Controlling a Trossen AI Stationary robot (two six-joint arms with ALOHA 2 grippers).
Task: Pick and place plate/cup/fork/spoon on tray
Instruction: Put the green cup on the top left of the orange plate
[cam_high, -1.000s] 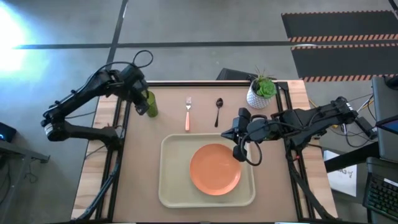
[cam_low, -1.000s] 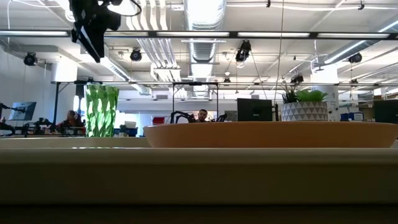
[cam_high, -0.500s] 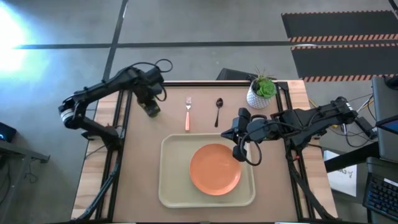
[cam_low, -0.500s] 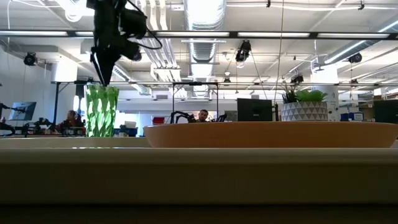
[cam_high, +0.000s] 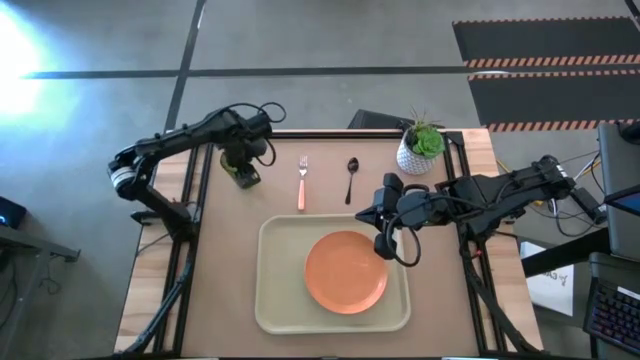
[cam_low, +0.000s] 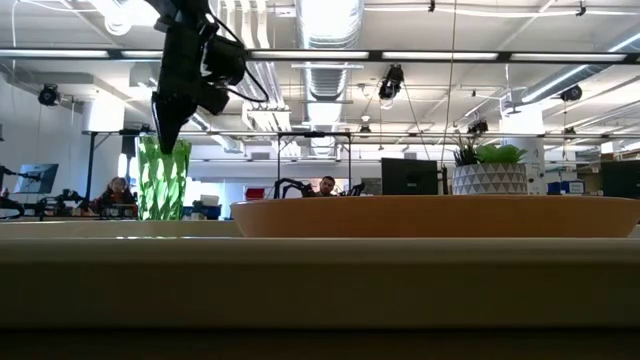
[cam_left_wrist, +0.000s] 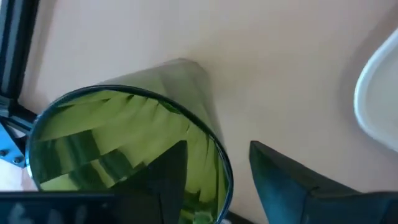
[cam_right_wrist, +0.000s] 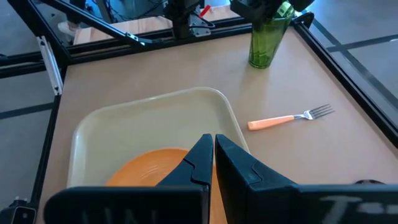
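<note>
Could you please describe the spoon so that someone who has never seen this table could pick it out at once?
Start at the large cream tray holding the orange plate. On the bare tabletop beyond the tray's far edge lie two utensils side by side, between the green cup and the white plant pot. The spoon is the one nearer the plant pot: dark all over, unlike the fork with its orange handle.

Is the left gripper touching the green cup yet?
Cannot tell. In the left wrist view the left gripper straddles the cup rim, one finger inside, one outside, but no view plainly shows contact or a gap.
</note>
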